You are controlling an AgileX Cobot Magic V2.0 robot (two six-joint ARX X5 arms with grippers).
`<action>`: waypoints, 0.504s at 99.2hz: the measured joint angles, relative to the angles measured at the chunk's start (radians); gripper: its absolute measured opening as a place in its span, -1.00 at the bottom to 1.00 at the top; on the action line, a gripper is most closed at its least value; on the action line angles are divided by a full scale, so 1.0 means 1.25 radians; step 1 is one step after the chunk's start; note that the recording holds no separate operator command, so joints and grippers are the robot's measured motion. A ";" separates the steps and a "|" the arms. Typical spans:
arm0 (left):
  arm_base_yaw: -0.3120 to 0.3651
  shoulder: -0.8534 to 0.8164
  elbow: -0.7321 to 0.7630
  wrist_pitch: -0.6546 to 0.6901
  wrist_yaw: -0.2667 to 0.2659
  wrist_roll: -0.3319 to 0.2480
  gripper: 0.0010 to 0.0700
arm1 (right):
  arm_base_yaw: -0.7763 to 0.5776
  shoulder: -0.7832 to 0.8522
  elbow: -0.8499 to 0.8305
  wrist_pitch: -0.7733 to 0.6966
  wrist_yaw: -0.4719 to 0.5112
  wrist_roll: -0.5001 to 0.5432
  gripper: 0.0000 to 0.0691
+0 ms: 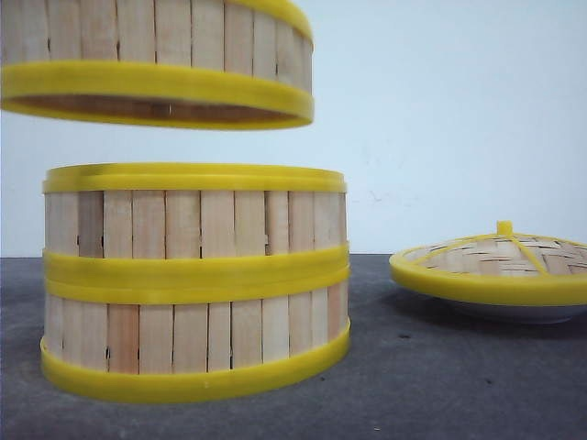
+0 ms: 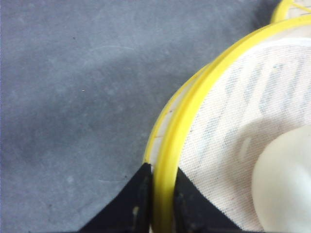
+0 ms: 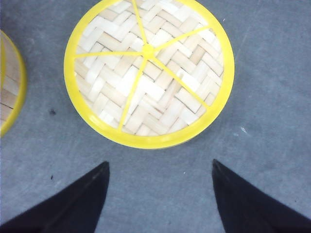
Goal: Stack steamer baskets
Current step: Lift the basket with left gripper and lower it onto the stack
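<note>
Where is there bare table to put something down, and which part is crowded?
Bare grey table lies between the two-basket stack and the domed lid, and in front of the lid toward the right gripper. Over the stack it is crowded: the left gripper holds the third basket there.

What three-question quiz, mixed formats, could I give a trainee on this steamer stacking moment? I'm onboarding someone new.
1. True or false: the raised basket already rests on the two-basket stack.
2. What does the left hand grip? A) the woven lid B) a basket's yellow rim C) nothing
3. Fill in: the right hand is ____, above the woven lid.

Key: 1 false, a gap shows beneath it; 2 B; 3 open.
</note>
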 joint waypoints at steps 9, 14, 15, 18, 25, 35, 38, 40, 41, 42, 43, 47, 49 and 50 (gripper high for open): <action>-0.006 0.000 -0.027 0.011 -0.003 -0.001 -0.96 | 0.000 0.000 0.000 0.000 0.000 0.000 0.19; -0.012 0.000 -0.042 0.026 -0.003 -0.001 -0.96 | 0.000 0.000 0.000 0.001 0.000 0.000 0.19; -0.013 0.000 -0.045 0.029 -0.003 -0.001 -0.96 | 0.000 0.000 0.000 0.002 0.000 0.000 0.19; -0.016 0.000 -0.052 0.038 -0.003 -0.002 -0.96 | 0.000 0.000 0.000 0.004 0.000 0.000 0.19; -0.021 0.000 -0.066 0.056 -0.003 -0.003 -0.96 | 0.000 0.000 0.000 0.008 0.000 0.000 0.19; -0.028 0.000 -0.073 0.070 -0.002 -0.004 -0.96 | 0.000 0.000 0.000 0.008 0.000 0.000 0.19; -0.031 0.000 -0.073 0.070 -0.003 -0.005 -0.96 | 0.000 0.000 0.000 0.009 0.000 0.000 0.19; -0.032 0.000 -0.073 0.070 -0.003 -0.005 -0.96 | 0.000 0.000 0.000 0.011 0.000 0.000 0.19; -0.033 0.000 -0.073 0.071 -0.002 -0.005 -0.96 | 0.000 0.000 0.000 0.011 0.000 0.000 0.19; -0.033 0.000 -0.073 0.071 -0.003 -0.005 -0.96 | 0.000 0.000 0.000 0.012 0.000 0.000 0.19; -0.034 0.000 -0.074 0.072 -0.003 -0.005 -0.96 | 0.000 0.000 0.000 0.012 0.000 0.000 0.19; -0.037 0.000 -0.074 0.075 -0.002 -0.005 -0.96 | 0.000 0.000 0.000 0.012 0.000 0.000 0.19; -0.038 0.000 -0.074 0.078 -0.002 -0.005 -0.96 | 0.000 0.000 0.000 0.012 0.000 0.000 0.19; -0.038 0.000 -0.074 0.080 -0.002 -0.005 -0.96 | 0.000 0.000 0.000 0.012 0.000 0.000 0.19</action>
